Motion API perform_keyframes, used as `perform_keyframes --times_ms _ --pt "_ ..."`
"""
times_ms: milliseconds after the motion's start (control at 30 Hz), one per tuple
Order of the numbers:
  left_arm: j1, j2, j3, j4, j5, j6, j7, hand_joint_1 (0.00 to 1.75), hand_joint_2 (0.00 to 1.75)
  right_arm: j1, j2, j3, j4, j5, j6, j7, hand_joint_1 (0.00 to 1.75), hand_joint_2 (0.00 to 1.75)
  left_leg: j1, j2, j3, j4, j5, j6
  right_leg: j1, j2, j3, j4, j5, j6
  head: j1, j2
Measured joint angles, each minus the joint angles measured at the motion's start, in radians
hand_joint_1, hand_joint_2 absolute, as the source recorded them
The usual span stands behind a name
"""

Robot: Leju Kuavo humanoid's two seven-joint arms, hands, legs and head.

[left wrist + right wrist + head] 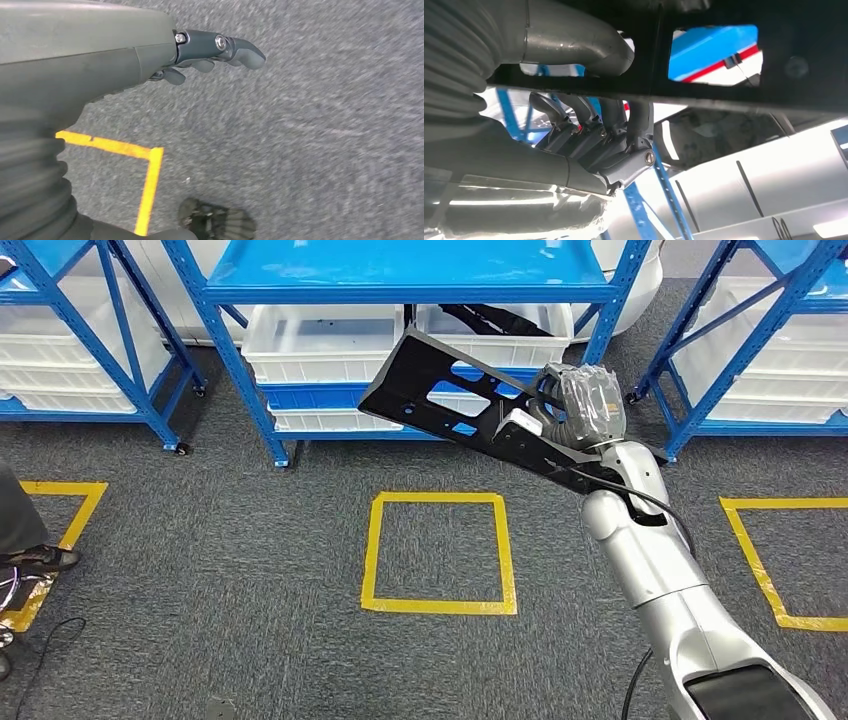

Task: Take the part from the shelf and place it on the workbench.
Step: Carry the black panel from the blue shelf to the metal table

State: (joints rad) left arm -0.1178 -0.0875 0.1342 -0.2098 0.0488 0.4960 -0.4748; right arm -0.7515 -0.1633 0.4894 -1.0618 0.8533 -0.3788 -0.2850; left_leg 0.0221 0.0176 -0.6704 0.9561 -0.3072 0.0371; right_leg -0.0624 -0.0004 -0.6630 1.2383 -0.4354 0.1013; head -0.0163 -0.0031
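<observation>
A long flat black part with several cut-outs hangs in the air in front of the blue shelf, tilted, its far end toward the upper left. My right hand grips its near end. In the right wrist view the thumb and fingers wrap around the black part. My left hand hangs over the grey carpet, fingers loosely curled, holding nothing.
White bins sit on the lower shelf level, one with another black part. More blue shelves stand at left and right. Yellow tape squares mark the carpet. A person's shoe is at the left edge.
</observation>
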Motion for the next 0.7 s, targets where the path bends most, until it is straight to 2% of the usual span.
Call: perform_keyframes --times_ms 33,67,100,133,167,200,233,267,333,367,400,433,467,500,533,567,600,633,700 --pt "0.000 0.001 0.000 0.000 0.000 0.000 0.000 0.00 1.75 -0.001 0.002 0.000 -0.001 0.001 0.000 0.000 1.71 1.75 0.004 0.000 -0.026 0.017 0.008 -0.012 -0.002 0.001 0.058 -0.071 -0.017 0.009 0.003 0.000" --pt "0.000 0.002 0.000 0.000 0.000 0.000 0.000 0.00 1.75 -0.002 0.003 -0.001 -0.004 0.001 0.000 0.000 1.71 1.75 0.004 0.000 -0.047 0.033 0.016 -0.022 -0.002 0.002 0.102 -0.135 -0.048 0.003 0.004 0.000" --pt "0.000 0.003 0.000 0.000 0.000 0.001 0.000 0.00 1.75 -0.001 0.005 -0.002 -0.006 0.002 0.000 0.000 1.71 1.75 0.004 0.000 -0.061 0.045 0.023 -0.029 0.001 0.002 0.132 -0.182 -0.080 -0.010 0.005 0.000" --pt "0.002 0.003 0.000 0.000 0.000 0.002 0.000 0.00 1.75 0.001 0.006 -0.003 -0.008 0.002 0.000 0.001 1.71 1.75 0.005 -0.001 -0.068 0.045 0.032 -0.035 0.009 0.003 0.142 -0.209 -0.102 -0.028 0.004 0.000" --pt "0.005 0.003 0.000 0.000 0.000 0.003 -0.001 0.00 1.75 0.004 0.007 -0.005 -0.009 0.002 0.000 0.001 1.71 1.75 0.008 0.000 -0.069 0.038 0.043 -0.040 0.008 0.002 0.132 -0.209 -0.101 -0.048 0.001 0.000" --pt "0.009 0.002 0.000 0.001 -0.001 0.004 -0.001 0.00 1.75 0.007 0.008 -0.005 -0.008 0.003 0.000 0.001 1.71 1.75 0.013 -0.001 -0.072 0.035 0.040 -0.044 0.006 0.000 0.127 -0.209 -0.093 -0.062 0.000 0.000" --pt "0.014 0.002 0.000 0.001 -0.001 0.005 0.000 0.00 1.75 0.009 0.009 -0.005 -0.008 0.003 0.000 0.001 1.71 1.75 0.017 -0.001 -0.077 0.046 0.012 -0.048 0.006 -0.001 0.120 -0.209 -0.083 -0.078 -0.002 0.000" --pt "0.017 0.002 0.000 0.002 -0.001 0.005 0.000 0.00 1.75 0.009 0.010 -0.005 -0.008 0.003 0.000 0.001 1.71 1.75 0.020 -0.004 -0.088 0.085 -0.036 -0.052 0.004 -0.002 0.115 -0.209 -0.071 -0.090 -0.003 0.000" --pt "0.018 0.002 0.000 0.002 0.000 0.006 0.000 0.00 1.75 0.008 0.012 -0.005 -0.009 0.003 0.000 0.001 1.71 1.75 0.021 -0.010 -0.118 0.219 -0.154 -0.058 0.008 -0.002 0.100 -0.209 -0.053 -0.101 -0.006 0.000" --pt "0.017 0.002 0.000 0.002 0.000 0.008 0.000 0.00 1.75 0.007 0.012 -0.005 -0.009 0.004 0.001 0.001 1.71 1.75 0.021 -0.011 -0.131 0.291 -0.185 -0.061 0.012 -0.002 0.093 -0.209 -0.046 -0.103 -0.006 0.000" --pt "0.016 0.002 0.000 0.002 -0.001 0.009 0.000 0.00 1.75 0.008 0.013 -0.005 -0.009 0.005 0.001 0.001 1.71 1.75 0.021 -0.011 -0.135 0.344 -0.193 -0.060 0.016 -0.002 0.086 -0.208 -0.039 -0.103 -0.006 0.000" --pt "0.016 0.002 0.001 0.002 -0.001 0.010 0.000 0.00 1.75 0.008 0.013 -0.005 -0.009 0.006 0.001 0.001 1.71 1.75 0.019 -0.011 -0.123 0.362 -0.182 -0.056 0.021 -0.002 0.079 -0.208 -0.034 -0.103 -0.006 0.000" --pt "0.016 0.002 0.001 0.002 -0.001 0.010 0.000 0.00 1.75 0.008 0.013 -0.005 -0.009 0.006 0.001 0.001 1.71 1.75 0.016 -0.012 -0.093 0.343 -0.164 -0.047 0.026 -0.001 0.073 -0.208 -0.028 -0.102 -0.006 0.000" --pt "0.015 0.002 0.001 0.002 -0.001 0.011 0.000 0.00 1.75 0.008 0.014 -0.005 -0.009 0.007 0.001 0.001 1.71 1.75 0.011 -0.016 -0.044 0.288 -0.147 -0.032 0.030 -0.001 0.070 -0.208 -0.024 -0.101 -0.006 0.000" --pt "0.014 0.004 0.001 0.001 -0.001 0.011 -0.001 0.00 1.75 0.008 0.015 -0.006 -0.010 0.008 0.001 0.001 1.71 1.75 0.003 -0.019 0.010 0.218 -0.144 -0.013 0.033 -0.001 0.068 -0.208 -0.020 -0.099 -0.006 0.000" --pt "0.014 0.006 0.000 0.001 -0.002 0.012 -0.002 0.00 1.75 0.008 0.016 -0.006 -0.010 0.008 0.001 0.001 1.71 1.75 -0.004 -0.020 0.055 0.155 -0.149 0.001 0.033 -0.001 0.067 -0.209 -0.017 -0.096 -0.005 0.000" --pt "0.013 0.008 0.000 0.001 -0.003 0.012 -0.003 0.00 1.75 0.007 0.018 -0.006 -0.010 0.009 0.001 0.001 1.71 1.75 -0.012 -0.022 0.086 0.111 -0.156 0.013 0.031 -0.001 0.067 -0.211 -0.012 -0.091 -0.005 0.000" --pt "0.013 0.009 0.001 0.000 -0.004 0.014 -0.003 0.00 1.75 0.007 0.020 -0.006 -0.010 0.010 0.001 0.001 1.71 1.75 -0.018 -0.021 0.098 0.089 -0.161 0.019 0.028 -0.002 0.067 -0.215 -0.007 -0.083 -0.006 0.000" --pt "0.013 0.010 0.001 0.000 -0.005 0.015 -0.004 0.00 1.75 0.008 0.021 -0.007 -0.011 0.012 0.001 0.000 1.71 1.75 -0.024 -0.019 0.110 0.055 -0.142 0.030 0.026 -0.002 0.068 -0.228 0.004 -0.068 -0.008 0.000"
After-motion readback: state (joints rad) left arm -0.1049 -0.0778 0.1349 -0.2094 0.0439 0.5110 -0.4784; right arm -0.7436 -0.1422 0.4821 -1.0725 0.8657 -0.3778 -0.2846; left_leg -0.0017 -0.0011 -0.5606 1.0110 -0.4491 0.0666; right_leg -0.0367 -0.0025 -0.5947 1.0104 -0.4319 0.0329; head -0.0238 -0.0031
